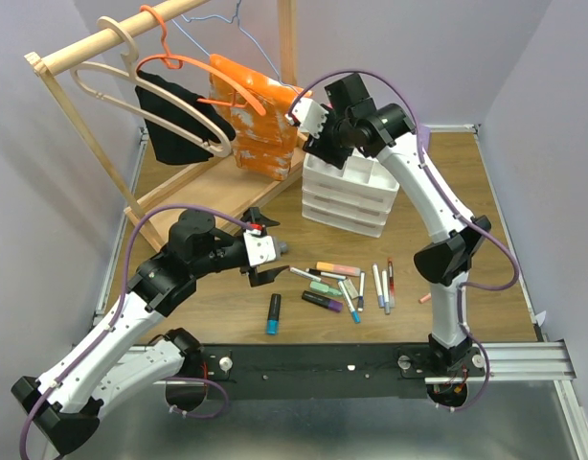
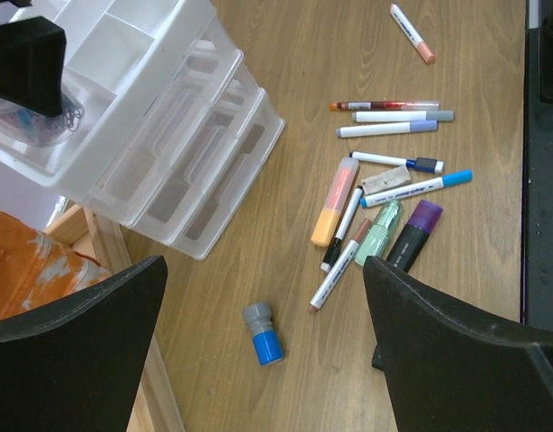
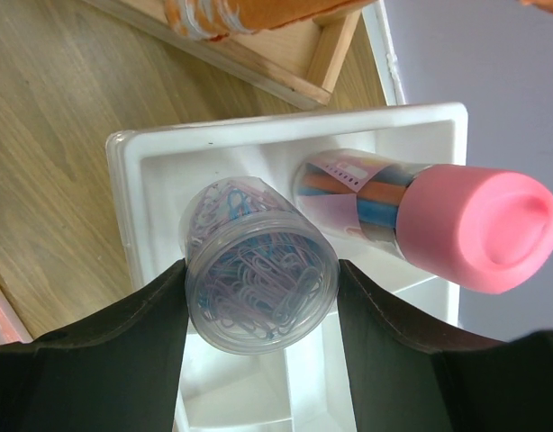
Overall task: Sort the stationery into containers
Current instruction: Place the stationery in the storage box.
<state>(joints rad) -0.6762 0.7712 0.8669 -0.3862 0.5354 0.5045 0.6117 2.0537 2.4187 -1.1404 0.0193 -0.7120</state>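
1. While the wooden table (image 1: 486, 192) carries everything, a wooden clothes rack (image 1: 83, 43) stands at its far left, hung with an orange bag (image 1: 260, 134).
2. Right of the bag sits the white three-drawer organiser (image 1: 356, 196), with its divided tray (image 3: 258, 135) on top.
3. Above that tray, the right gripper (image 3: 260, 270) pinches a clear tub of paper clips (image 3: 258, 288) between its two fingers, over the tray's end compartment. Whether the tub touches the floor there I cannot tell.
4. Near the table's middle, the left gripper (image 2: 263, 261) hovers with its fingers spread wide and nothing between them.
5. A pink-capped bottle (image 3: 475, 225) stands upright in the tray, just beside the tub.
6. A blue-capped bottle (image 2: 263, 333) rests on the table below the left gripper, apart from both fingers.
7. Orange, green and purple highlighters (image 2: 335, 202) lie in a loose cluster on the table in front of the organiser.
8. Thin white pens (image 2: 385, 112) lie among and beside them, some touching, with one salmon-capped pen (image 2: 412, 33) well apart.
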